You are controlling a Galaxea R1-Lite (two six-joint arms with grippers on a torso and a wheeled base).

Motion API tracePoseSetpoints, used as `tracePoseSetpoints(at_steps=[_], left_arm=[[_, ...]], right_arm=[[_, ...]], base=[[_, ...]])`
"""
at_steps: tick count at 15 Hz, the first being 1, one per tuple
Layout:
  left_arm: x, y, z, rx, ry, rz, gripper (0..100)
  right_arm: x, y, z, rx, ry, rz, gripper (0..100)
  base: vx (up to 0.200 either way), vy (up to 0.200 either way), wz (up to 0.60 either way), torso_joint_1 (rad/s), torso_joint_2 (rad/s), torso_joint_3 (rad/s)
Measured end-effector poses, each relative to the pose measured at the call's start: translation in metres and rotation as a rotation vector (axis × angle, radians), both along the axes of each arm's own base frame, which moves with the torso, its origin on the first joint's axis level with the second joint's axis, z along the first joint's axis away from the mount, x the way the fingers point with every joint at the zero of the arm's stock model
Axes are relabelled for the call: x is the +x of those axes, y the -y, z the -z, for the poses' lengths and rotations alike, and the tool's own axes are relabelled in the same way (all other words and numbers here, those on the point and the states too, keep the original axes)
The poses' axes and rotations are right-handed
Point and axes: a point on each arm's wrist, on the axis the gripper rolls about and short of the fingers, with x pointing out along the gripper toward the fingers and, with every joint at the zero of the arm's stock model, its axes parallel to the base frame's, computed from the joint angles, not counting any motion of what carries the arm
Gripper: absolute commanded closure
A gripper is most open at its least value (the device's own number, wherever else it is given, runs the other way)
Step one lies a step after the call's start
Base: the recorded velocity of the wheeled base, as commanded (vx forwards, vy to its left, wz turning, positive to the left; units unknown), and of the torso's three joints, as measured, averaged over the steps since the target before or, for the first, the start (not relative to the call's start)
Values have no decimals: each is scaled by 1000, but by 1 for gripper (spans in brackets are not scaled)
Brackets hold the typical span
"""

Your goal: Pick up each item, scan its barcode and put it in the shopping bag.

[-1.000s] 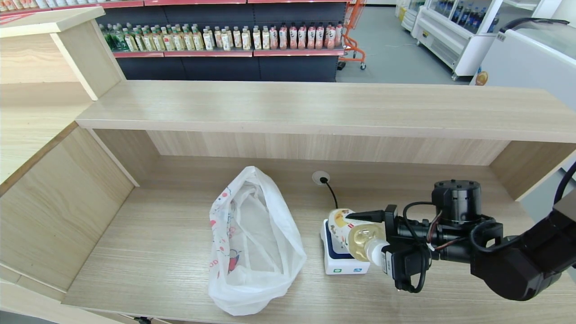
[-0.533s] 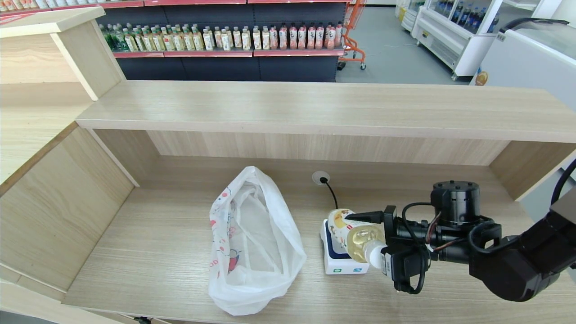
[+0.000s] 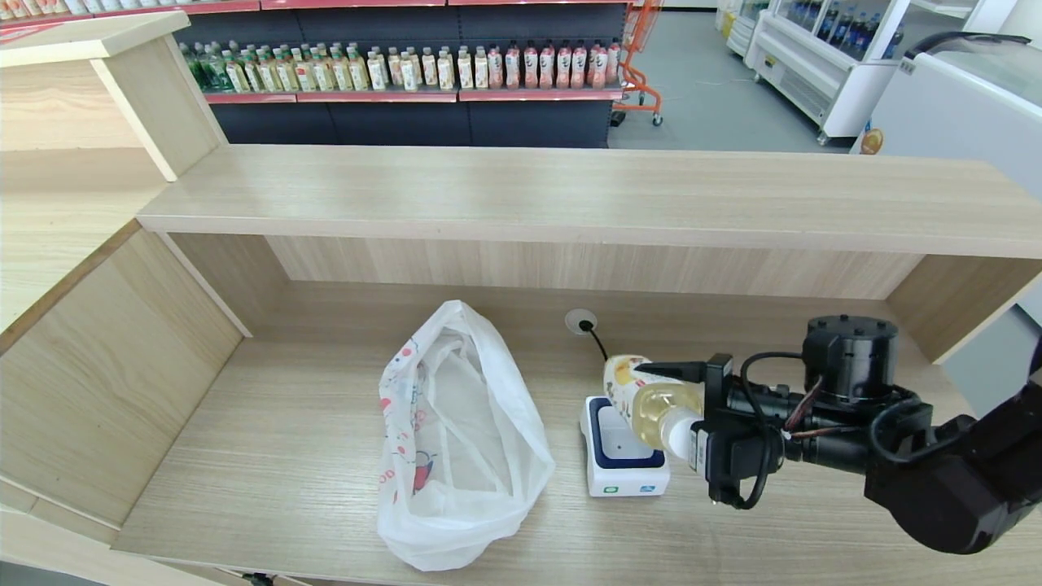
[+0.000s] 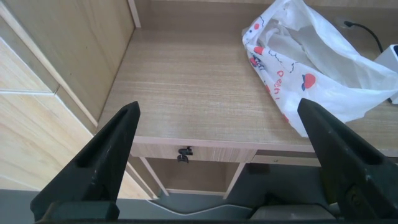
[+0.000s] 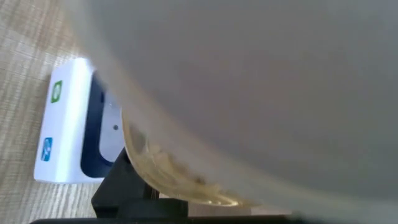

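Observation:
My right gripper [image 3: 663, 389] is shut on a clear bottle [image 3: 647, 399] of yellowish drink with a white cap and a printed label. It holds the bottle on its side just above the right part of the white and blue barcode scanner [image 3: 620, 448] on the counter. Close up in the right wrist view, the bottle [image 5: 261, 93] looms over the scanner [image 5: 71, 124]. The white shopping bag [image 3: 456, 439] with red print lies open left of the scanner. My left gripper [image 4: 217, 162] is open, held off the counter's near left edge, with the bag [image 4: 317, 68] ahead of it.
The counter is a wooden recess with side walls and a raised shelf [image 3: 570, 195] behind. A black cable [image 3: 598, 346] runs from a grommet to the scanner. Bare counter [image 3: 269, 439] lies left of the bag.
My right arm has lifted the bottle and drawn it slightly right and back, so more of the scanner's blue face shows. The bag and the left arm have not moved.

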Motion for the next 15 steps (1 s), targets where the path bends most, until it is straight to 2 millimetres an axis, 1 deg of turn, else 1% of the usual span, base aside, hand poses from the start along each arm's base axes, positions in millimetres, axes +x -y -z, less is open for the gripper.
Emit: tracePoseSetpoints(at_steps=[3, 4, 7, 9, 11, 12, 14, 15], left_arm=[[0, 0, 0, 0, 0, -1, 0], [0, 0, 0, 0, 0, -2, 0], [0, 0, 0, 0, 0, -2, 0], [0, 0, 0, -3, 0, -2, 0], [0, 0, 0, -3, 0, -2, 0], [0, 0, 0, -3, 0, -2, 0], [0, 0, 0, -1, 0, -2, 0], [0, 0, 0, -1, 0, -2, 0]], right_arm=[[-23, -14, -36, 196, -107, 151, 100], [-31, -20, -48, 292, -176, 194, 100], [-46, -26, -77, 587, -488, 350, 100], [-51, -20, -95, 764, -683, 425, 100], [-55, -13, -105, 917, -825, 462, 100], [-57, -12, -106, 961, -870, 469, 100], [-60, -13, -103, 990, -930, 473, 100], [-61, -18, -101, 1000, -966, 464, 100]], base=[[0, 0, 0, 0, 0, 0], [0, 0, 0, 0, 0, 0], [0, 0, 0, 0, 0, 0], [0, 0, 0, 0, 0, 0], [0, 0, 0, 0, 0, 0], [0, 0, 0, 0, 0, 0], [0, 0, 0, 0, 0, 0], [0, 200, 0, -2, 2, -2]])
